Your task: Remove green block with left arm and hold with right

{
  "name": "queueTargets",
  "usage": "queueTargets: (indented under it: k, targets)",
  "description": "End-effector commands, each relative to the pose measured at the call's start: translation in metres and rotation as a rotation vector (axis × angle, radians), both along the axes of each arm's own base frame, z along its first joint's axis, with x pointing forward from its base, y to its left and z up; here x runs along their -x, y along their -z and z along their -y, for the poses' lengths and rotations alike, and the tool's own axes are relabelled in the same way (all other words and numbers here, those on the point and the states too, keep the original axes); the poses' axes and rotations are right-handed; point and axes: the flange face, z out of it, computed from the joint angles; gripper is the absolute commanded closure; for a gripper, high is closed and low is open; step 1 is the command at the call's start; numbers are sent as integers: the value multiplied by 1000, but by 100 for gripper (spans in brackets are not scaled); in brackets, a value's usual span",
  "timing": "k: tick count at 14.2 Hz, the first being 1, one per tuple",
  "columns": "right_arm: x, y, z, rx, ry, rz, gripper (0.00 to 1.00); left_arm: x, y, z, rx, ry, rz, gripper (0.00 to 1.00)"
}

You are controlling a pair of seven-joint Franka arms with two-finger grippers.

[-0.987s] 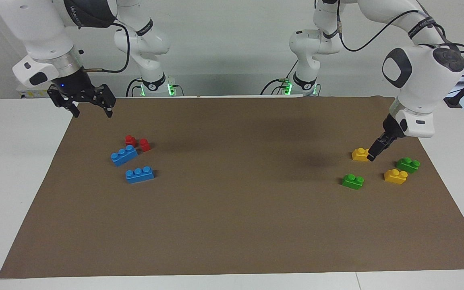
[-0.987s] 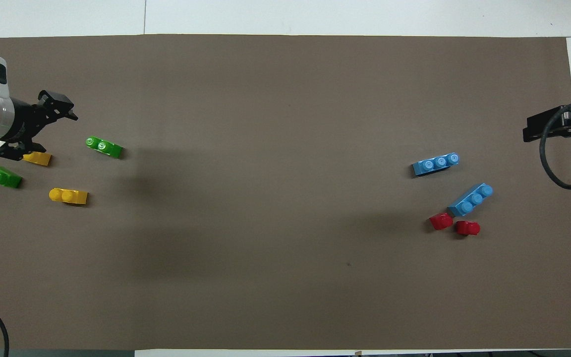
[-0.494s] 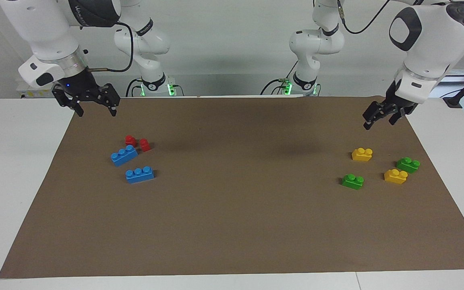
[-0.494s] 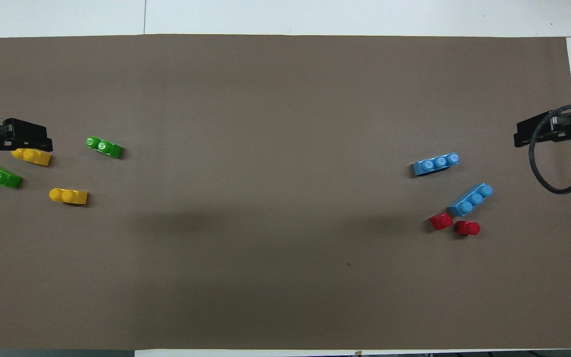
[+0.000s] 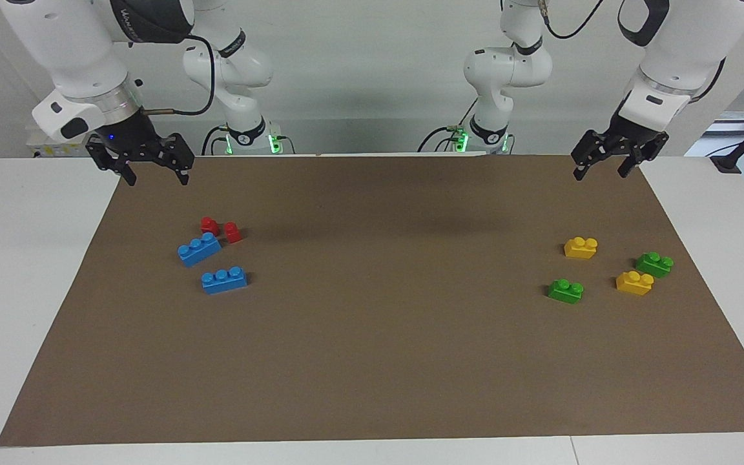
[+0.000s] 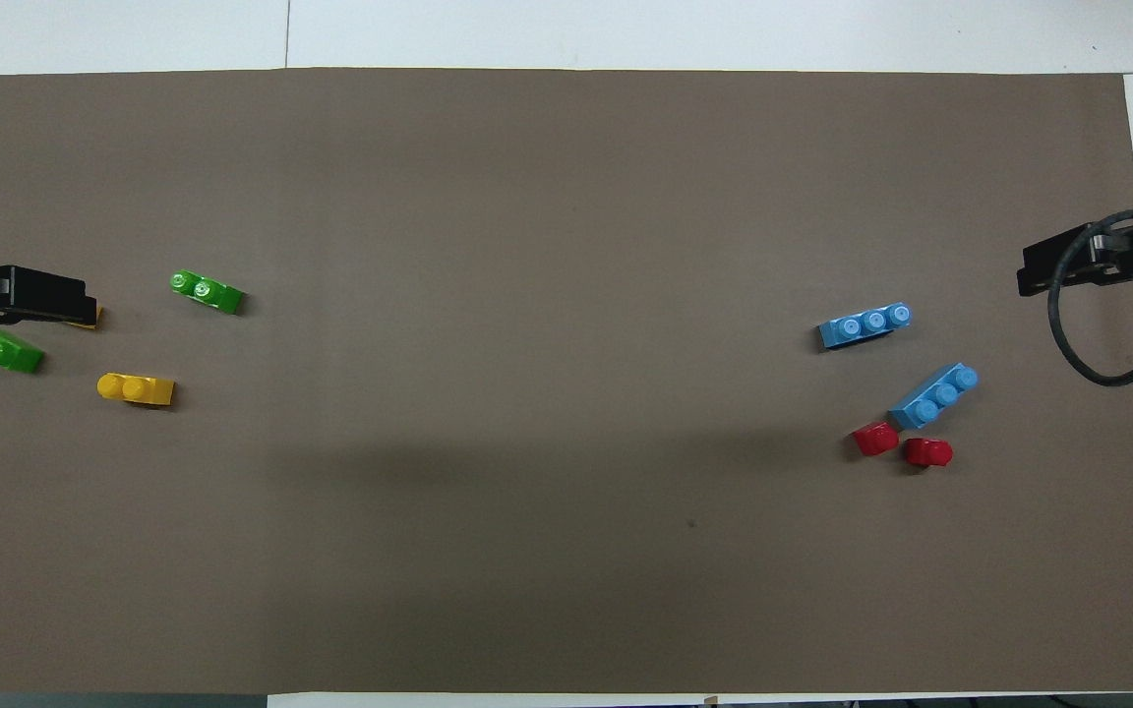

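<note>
The bright-green two-stud block lies on the brown mat at the left arm's end; it also shows in the overhead view. My left gripper is open and empty, raised high over the mat at the left arm's end, well apart from the block. In the overhead view the left gripper covers most of a yellow brick. My right gripper is open and empty, raised over the mat's side edge at the right arm's end; it also shows in the overhead view.
A darker green brick and two yellow bricks lie around the green block. Two blue bricks and two red pieces lie at the right arm's end.
My left gripper has risen higher and drawn back toward the robots, empty. My right gripper has shifted slightly. No brick has moved.
</note>
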Motion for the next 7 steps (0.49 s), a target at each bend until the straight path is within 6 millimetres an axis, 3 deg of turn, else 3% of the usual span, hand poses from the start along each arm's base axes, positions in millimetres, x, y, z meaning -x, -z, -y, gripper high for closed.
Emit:
queueTargets:
  k: [1,7]
  targets:
    - [-2,-2,0,-21,-14,-11,0,5,-2,1,-31,35,5,0]
    - [-1,0,0,-21,-13,-15,0,8,-2,-2,-31,23,-7,0]
